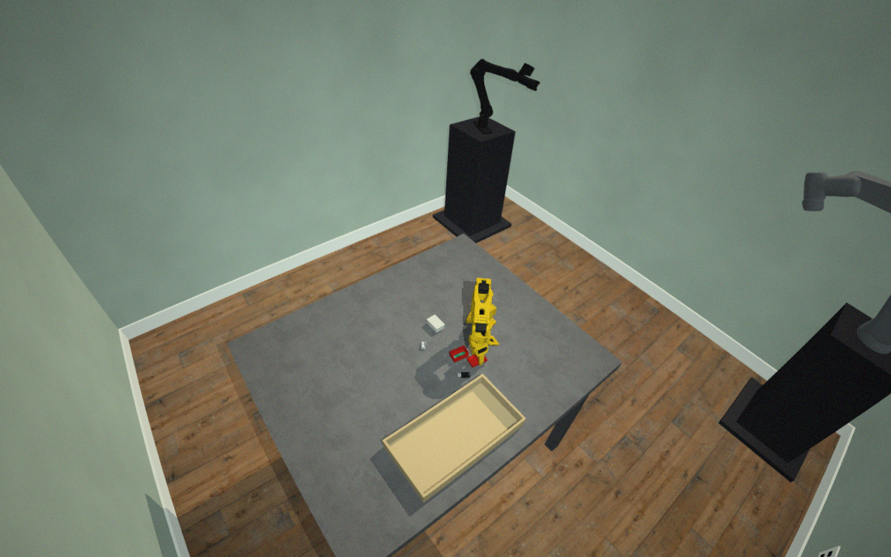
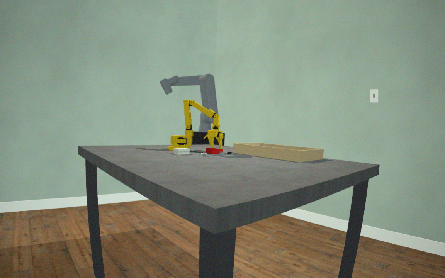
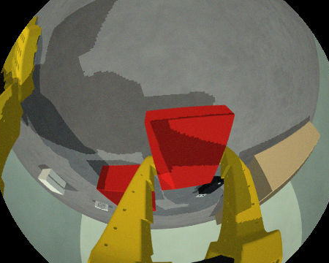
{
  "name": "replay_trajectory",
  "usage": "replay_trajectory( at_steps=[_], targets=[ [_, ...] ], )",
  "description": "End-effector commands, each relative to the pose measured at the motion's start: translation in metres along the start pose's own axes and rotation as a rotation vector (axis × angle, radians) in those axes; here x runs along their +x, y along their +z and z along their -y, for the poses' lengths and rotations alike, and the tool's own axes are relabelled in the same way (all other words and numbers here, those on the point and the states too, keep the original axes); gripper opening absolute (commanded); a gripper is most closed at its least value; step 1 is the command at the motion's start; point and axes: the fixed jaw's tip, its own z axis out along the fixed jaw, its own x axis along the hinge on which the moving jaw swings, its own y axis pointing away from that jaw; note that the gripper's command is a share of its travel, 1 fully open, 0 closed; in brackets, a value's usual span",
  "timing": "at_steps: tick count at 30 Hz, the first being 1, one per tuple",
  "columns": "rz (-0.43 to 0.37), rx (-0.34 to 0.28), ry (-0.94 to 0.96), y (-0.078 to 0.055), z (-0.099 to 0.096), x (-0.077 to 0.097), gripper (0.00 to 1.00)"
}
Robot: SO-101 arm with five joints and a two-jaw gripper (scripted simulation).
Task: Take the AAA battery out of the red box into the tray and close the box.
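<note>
Clamped between the two yellow fingers of the hand (image 3: 189,177) is the red lid (image 3: 191,148), gripped by its near edge and seen from its hollow underside in the wrist view. From the side, the arm (image 2: 198,119) rises straight from its base, bends at the elbow and drops the hand nearly vertical, fingertips low over the counter (image 2: 217,179), with the lid close to the surface. Just beside the hand sits the red box (image 1: 458,354), open on top; only the overhead view looks into it, showing something green inside, too small to tell whether it is the battery. Close by on the tray side lies a small dark item (image 3: 208,186), which the wrist view catches just beyond the right finger. On the other side, a tiny grey piece (image 1: 422,344) and, farther off, a white box (image 1: 435,322) rest on the counter. Past the dark item lies the tan tray (image 1: 435,415), near the counter's edge; the overhead view shows only bare floor inside it, while the side view shows just its walls.
</note>
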Motion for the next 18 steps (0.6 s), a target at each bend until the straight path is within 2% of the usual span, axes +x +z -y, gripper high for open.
replay_trajectory(
  at_steps=[1,18],
  targets=[
    [-0.004,0.009,0.001,-0.0005,0.0017,-0.0003,0.22],
    [-0.004,0.009,0.001,0.0054,-0.0004,-0.0016,0.22]
  ],
)
